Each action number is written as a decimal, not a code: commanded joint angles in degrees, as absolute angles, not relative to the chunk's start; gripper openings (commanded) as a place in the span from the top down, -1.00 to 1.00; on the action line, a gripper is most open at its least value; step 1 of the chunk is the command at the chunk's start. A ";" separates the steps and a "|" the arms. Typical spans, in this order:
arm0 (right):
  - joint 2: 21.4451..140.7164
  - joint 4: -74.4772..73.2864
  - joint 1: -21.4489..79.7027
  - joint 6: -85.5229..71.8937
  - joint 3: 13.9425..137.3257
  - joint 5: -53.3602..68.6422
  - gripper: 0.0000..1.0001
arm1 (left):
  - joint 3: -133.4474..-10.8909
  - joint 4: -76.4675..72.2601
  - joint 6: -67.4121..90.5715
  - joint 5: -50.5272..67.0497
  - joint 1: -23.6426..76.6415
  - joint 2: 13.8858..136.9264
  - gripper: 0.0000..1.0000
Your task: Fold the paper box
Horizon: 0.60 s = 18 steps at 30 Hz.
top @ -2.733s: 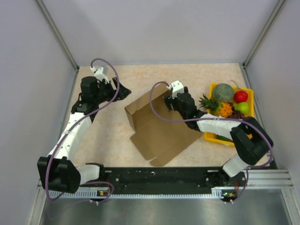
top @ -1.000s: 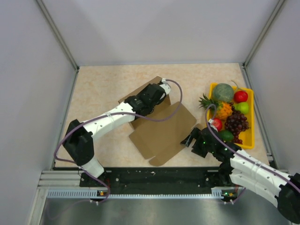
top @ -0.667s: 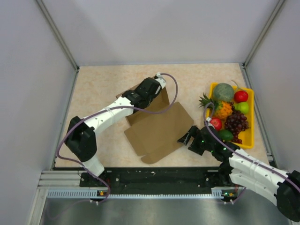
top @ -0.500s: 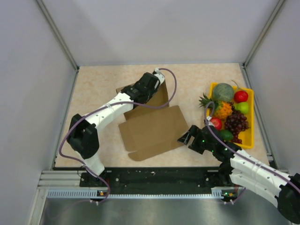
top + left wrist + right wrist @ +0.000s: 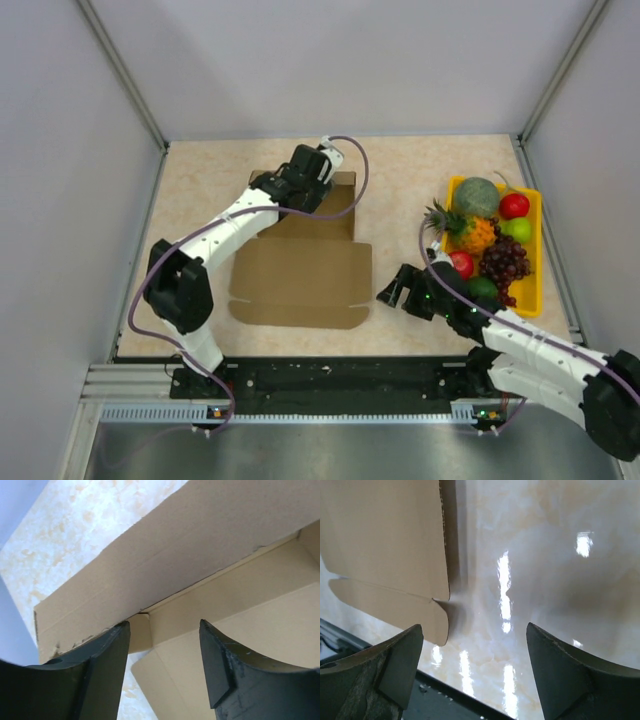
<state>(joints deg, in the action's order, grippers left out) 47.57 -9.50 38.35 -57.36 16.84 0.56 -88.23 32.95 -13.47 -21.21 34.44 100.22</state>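
The paper box is plain brown cardboard. Its wide flat panel (image 5: 300, 283) lies on the table and a raised back part (image 5: 335, 210) stands at its far edge. My left gripper (image 5: 305, 188) is over that back part. In the left wrist view it (image 5: 162, 625) is open, with a long cardboard wall (image 5: 165, 545) and folded flaps (image 5: 235, 605) just beyond the fingertips. My right gripper (image 5: 393, 291) is open and empty, low over the table just right of the box's right edge. In the right wrist view it (image 5: 475, 627) faces bare table, with the box's edge and tab (image 5: 395, 555) at upper left.
A yellow fruit tray (image 5: 537, 215) with a pineapple, melon, grapes and apples stands at the right, close behind my right arm. Grey walls close in the table on three sides. The black base rail (image 5: 340, 378) runs along the near edge.
The box has swung and slid left, from skewed to square with the table front. My left gripper moved slightly right overall. My right gripper came toward the near edge and slightly right, and is now by the box's right edge.
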 commanded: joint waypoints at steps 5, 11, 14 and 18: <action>64.83 10.44 35.34 -40.60 22.67 13.78 -0.51 | -84.91 35.59 -6.42 -6.79 34.54 85.53 -0.54; 77.07 16.16 34.89 -42.88 27.68 16.61 -0.32 | -75.34 38.23 -2.20 -3.61 34.37 70.07 -0.70; 81.55 24.13 34.19 -47.78 26.63 18.98 -0.03 | -69.36 37.10 2.00 -0.98 34.19 61.63 -0.68; 84.55 32.33 33.75 -55.18 24.00 18.82 0.24 | -60.93 33.93 7.98 5.52 34.10 53.19 -0.61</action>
